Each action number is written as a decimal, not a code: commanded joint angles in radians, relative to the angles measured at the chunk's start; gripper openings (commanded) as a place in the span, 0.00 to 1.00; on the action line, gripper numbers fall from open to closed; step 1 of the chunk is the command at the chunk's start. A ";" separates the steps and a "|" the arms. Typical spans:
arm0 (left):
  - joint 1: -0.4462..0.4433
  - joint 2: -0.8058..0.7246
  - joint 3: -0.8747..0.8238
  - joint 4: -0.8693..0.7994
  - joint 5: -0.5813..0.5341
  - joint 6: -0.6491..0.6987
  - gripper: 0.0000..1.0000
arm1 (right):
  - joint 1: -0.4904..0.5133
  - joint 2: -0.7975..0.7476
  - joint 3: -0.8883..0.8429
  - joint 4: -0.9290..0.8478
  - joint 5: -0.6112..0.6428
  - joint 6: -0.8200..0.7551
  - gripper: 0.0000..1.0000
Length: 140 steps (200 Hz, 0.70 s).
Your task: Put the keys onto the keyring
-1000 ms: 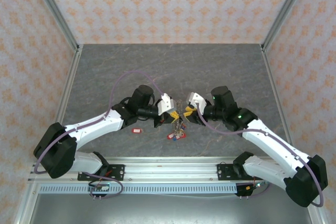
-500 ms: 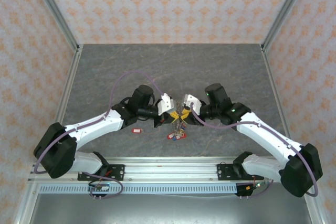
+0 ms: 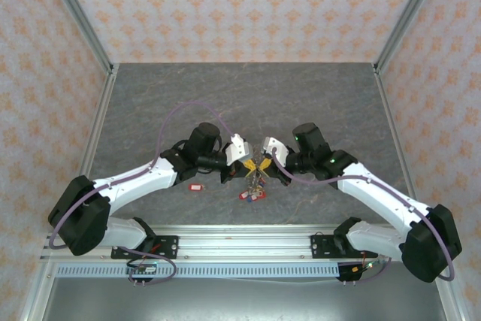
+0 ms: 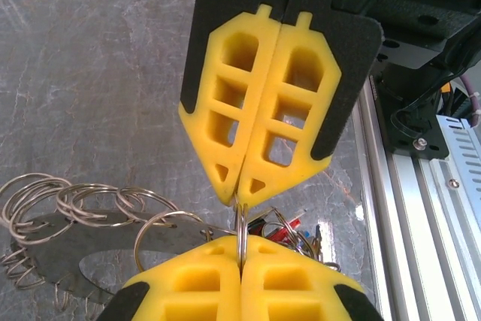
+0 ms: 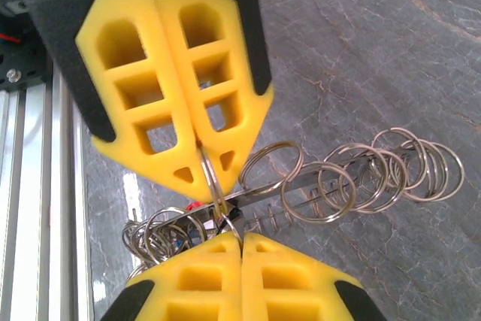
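1. The left gripper [image 3: 250,164] and the right gripper [image 3: 262,163] met tip to tip over the near-middle of the grey table [image 3: 301,95], with the 2 arms reaching in from either side.
2. The left gripper's yellow fingers [image 5: 135,88] were pressed flat against each other, and a thin wire loop of the keyring [image 3: 254,184] was nipped at their very tips.
3. The right gripper's yellow fingers [image 4: 293,110] were likewise closed with no gap, pinching the same loop from the opposite side. The wire ran edge-on and straight from 1 pair of tips to the other.
4. The keyring hung at and just below the meeting point. Its bunch of silvery keys and its red and blue tags [image 3: 252,195] trailed towards the near side of the table.
5. In the wrist views a row of loose split rings [image 5: 361,171] stretched sideways from the pinched loop along a thin metal plate with an oval hole. Whether they touched the table could not be told.
6. 1 key with a red tag [image 3: 196,186] lay flat on the table to the left of the grippers, just beside the left forearm and apart from the keyring.
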 commanded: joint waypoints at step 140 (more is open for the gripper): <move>-0.005 -0.028 0.041 0.034 0.000 0.023 0.00 | 0.018 -0.003 0.104 -0.047 -0.064 -0.076 0.24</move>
